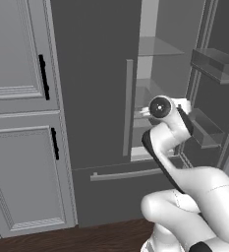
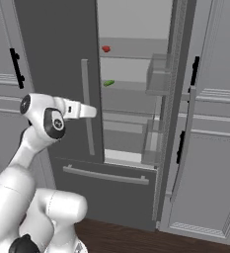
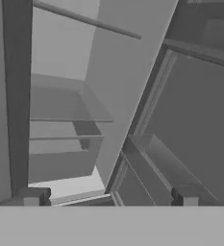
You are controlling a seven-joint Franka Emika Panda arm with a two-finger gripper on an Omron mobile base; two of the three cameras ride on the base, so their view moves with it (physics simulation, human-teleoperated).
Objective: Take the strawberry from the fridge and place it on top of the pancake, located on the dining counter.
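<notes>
The fridge (image 2: pixel 62 74) is the largest thing here. Its right door is swung open, and the left door with its long grey handle (image 2: pixel 87 106) is closed. Below them is the bottom drawer with a horizontal bar (image 2: pixel 106 175). Inside, the walls are pale and there are glass shelves (image 3: pixel 65 120). The open door carries some bins (image 1: pixel 216 64) on its inner side. Light grey cabinets (image 1: pixel 17 113) with black handles (image 1: pixel 43 76) stand on both sides of the fridge.

The white arm (image 1: pixel 170 142) reaches toward the open part of the fridge. The gripper (image 3: pixel 108 198) is released: in the hand view its two dark fingertips stand far apart at the bottom, with nothing between them, and they look into the lower shelves.

The strawberry (image 2: pixel 106 49) lies on an upper shelf, well above the gripper. A small green item (image 2: pixel 108 83) lies on the shelf below it.
</notes>
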